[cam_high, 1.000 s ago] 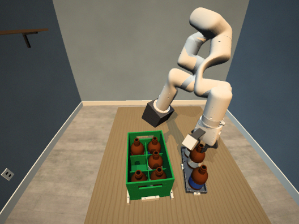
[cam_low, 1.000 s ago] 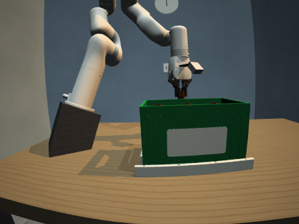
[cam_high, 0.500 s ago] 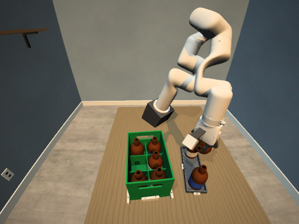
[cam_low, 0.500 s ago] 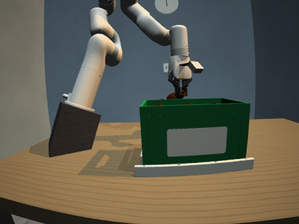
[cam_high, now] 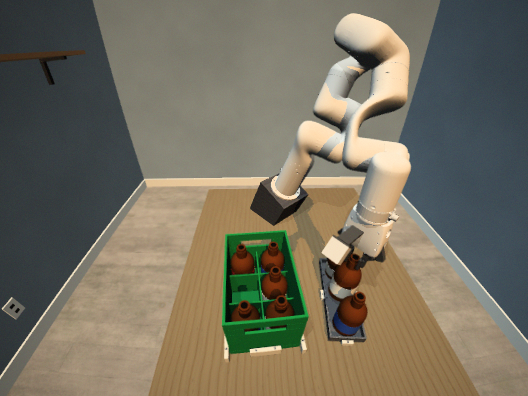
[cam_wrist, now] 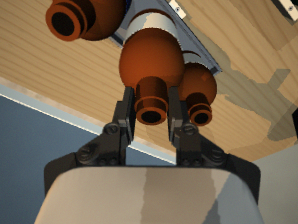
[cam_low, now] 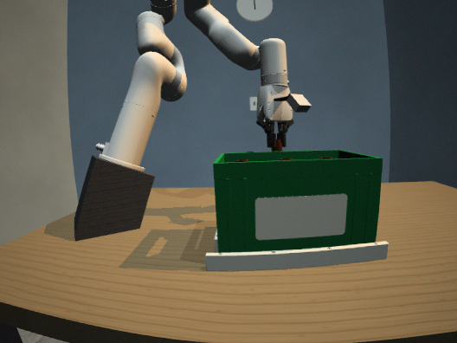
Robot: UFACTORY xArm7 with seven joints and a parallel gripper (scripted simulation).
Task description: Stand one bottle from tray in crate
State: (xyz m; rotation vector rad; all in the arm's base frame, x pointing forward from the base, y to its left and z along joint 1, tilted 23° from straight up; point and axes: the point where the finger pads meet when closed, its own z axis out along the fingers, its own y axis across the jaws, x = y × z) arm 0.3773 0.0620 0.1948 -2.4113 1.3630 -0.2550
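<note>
While the arm is reaching down at the right of the top view, the gripper [cam_high: 356, 256] is sitting over the gray tray [cam_high: 331, 334]. A brown bottle with a white band [cam_high: 346, 276] is just under it, and a brown bottle with a blue band [cam_high: 351, 314] is standing nearer the lower edge. To the left, the green crate [cam_high: 295, 284] is holding five brown bottles, and the empty cell [cam_high: 243, 286] is showing in the middle of the crate's left side.

From the side view, the gripper [cam_low: 277, 139] is hanging just above the crate's [cam_low: 299, 173] top edge, with a bit of brown neck between its black fingers.

Through the wrist view, the fingers are squeezing the neck of the white-band bottle [cam_wrist: 151, 75]. A third bottle [cam_wrist: 198, 90] is peeking out to the right of it.

My guess is the pick-up step is happening now. Next, the bottle needs lifting higher than the crate wall, carrying left over the empty cell, then lowering straight down before letting go.
</note>
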